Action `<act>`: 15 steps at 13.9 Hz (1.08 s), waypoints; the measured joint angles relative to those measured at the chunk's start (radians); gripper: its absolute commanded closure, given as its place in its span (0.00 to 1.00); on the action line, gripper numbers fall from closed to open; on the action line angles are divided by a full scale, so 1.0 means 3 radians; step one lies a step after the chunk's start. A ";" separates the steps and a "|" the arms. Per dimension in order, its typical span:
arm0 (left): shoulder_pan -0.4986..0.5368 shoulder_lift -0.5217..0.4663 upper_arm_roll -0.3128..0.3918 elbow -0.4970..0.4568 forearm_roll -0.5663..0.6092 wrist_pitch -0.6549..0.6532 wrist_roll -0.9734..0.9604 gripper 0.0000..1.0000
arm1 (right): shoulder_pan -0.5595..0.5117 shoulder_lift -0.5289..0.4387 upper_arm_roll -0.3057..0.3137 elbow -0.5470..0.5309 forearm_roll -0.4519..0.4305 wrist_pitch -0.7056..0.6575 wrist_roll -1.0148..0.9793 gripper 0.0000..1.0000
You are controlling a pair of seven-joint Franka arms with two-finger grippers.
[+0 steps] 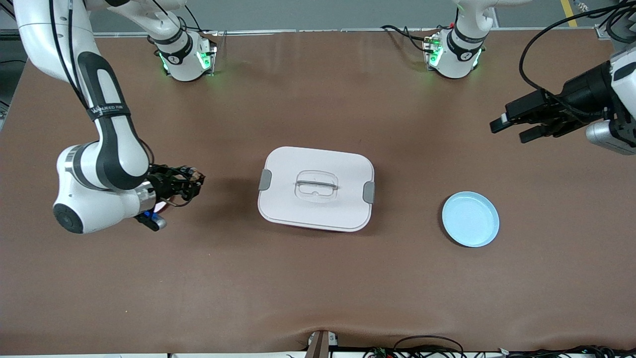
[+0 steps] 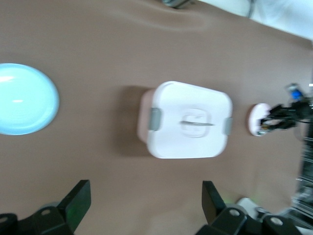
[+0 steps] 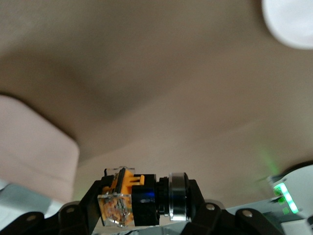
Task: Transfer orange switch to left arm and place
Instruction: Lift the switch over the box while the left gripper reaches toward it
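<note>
Between right pincer [image 3: 142, 208] fingers: the orange switch [image 3: 132, 198], clamped

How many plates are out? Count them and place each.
2. A light blue plate lies toward the left arm's end of the table; a pale plate lies under the right gripper, mostly hidden in the front view.

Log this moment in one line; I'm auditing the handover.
right gripper: shut on orange switch | left gripper: open, moving | box: between
</note>
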 measured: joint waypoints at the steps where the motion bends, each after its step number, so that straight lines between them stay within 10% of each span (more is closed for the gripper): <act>1: -0.0032 0.0056 -0.0010 0.0000 -0.0092 0.0062 0.0021 0.00 | 0.0102 -0.0002 0.0003 0.0043 0.0120 0.0003 0.0203 1.00; 15: -0.0509 0.0417 -0.0045 0.0002 -0.0335 0.0540 0.0040 0.00 | 0.0991 -0.0008 0.0011 0.0531 0.1523 0.0716 0.2360 1.00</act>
